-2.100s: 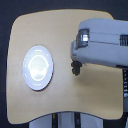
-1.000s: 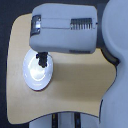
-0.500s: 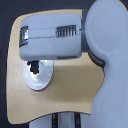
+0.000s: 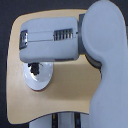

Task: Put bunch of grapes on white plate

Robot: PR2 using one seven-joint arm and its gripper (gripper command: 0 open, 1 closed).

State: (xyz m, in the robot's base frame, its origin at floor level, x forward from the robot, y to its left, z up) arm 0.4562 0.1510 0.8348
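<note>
The white plate (image 4: 31,86) lies on the left part of the tan table, its upper half covered by the arm. My gripper (image 4: 35,69) hangs from the big grey forearm, directly over the plate's upper half. A dark, lumpy mass sits at the fingertips against the plate; it is too blurred to separate the dark fingers from the bunch of grapes. No grapes show anywhere else on the table. How the jaws stand is hidden in that dark blur.
The tan table (image 4: 70,95) has rounded corners and dark floor around it. The grey forearm (image 4: 50,40) and upper arm (image 4: 107,60) cover the back and the exterior view's right side of the table.
The arm swung from the exterior view's right across the table to the plate. Over the last half second the gripper has barely moved and stays over the plate.
</note>
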